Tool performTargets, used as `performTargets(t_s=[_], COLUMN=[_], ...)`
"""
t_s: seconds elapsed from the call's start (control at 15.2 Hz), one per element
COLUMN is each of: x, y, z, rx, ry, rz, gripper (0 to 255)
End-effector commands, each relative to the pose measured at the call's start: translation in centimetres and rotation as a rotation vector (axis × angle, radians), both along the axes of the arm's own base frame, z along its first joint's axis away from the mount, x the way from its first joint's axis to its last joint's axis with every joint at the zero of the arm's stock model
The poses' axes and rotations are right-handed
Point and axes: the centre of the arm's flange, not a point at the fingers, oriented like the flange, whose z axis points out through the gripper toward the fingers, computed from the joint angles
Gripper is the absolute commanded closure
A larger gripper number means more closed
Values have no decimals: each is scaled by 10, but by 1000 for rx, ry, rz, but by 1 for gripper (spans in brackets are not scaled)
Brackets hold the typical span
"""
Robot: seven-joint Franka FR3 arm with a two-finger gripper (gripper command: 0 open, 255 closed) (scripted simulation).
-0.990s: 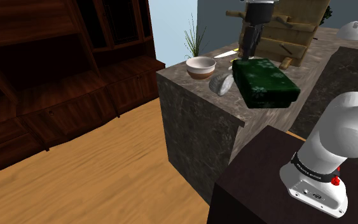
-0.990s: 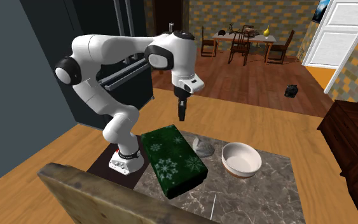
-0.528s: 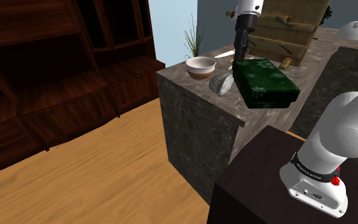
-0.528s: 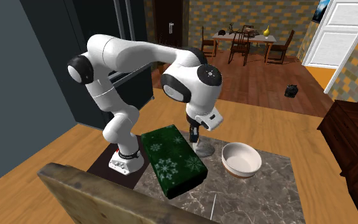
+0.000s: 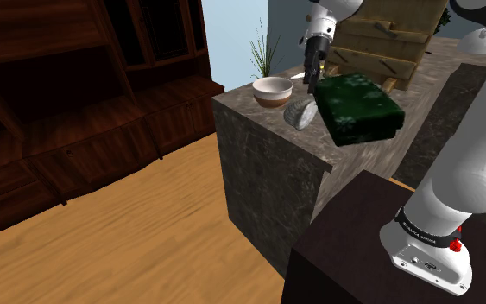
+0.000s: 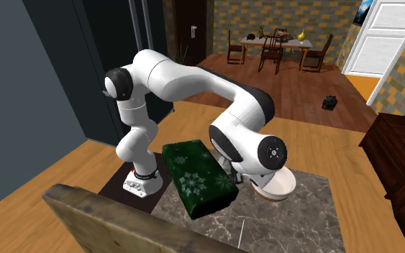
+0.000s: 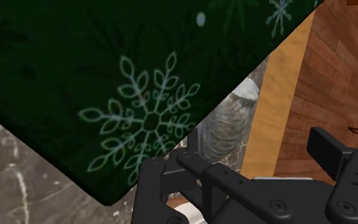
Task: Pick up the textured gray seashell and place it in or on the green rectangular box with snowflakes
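The ridged gray seashell (image 5: 300, 112) lies on the marble counter by its edge, between the white bowl (image 5: 272, 90) and the dark green snowflake box (image 5: 358, 105). My gripper (image 5: 311, 80) points down just above and behind the shell, close to the box's far left corner. In the wrist view the shell (image 7: 229, 123) lies beside the box's edge (image 7: 75, 83), and the gripper (image 7: 238, 153) is open, its black fingers (image 7: 153, 181) standing apart and not touching the shell. In the second exterior view the arm's wrist covers the shell, next to the box (image 6: 197, 176).
The counter (image 5: 271, 160) drops to a wooden floor right beside the shell. A slatted wooden rack (image 5: 388, 39) stands behind the box and a white kettle (image 5: 484, 41) farther back. Dark wooden shelving (image 5: 68, 95) fills the shoulder view's left. The bowl's rim (image 6: 283, 188) pokes out from behind the wrist.
The arm swung over the counter and lowered the gripper from above the box to beside the shell. The green box turned slightly.
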Motion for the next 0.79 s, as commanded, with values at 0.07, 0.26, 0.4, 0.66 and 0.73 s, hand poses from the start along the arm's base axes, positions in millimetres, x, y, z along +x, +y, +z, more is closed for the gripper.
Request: performTargets(t_s=[0.07,0.26,0.4,0.66,0.73], x=[-5,-10,-11,-11,-11], y=[1,11,12,12,12], z=[-31,-43,-45,-45,-45], rx=[-16,-16,-16,-16,-16], ry=[46,46,46,46,46], rz=[7,7,7,7,7], gripper=[0,0,0,0,0])
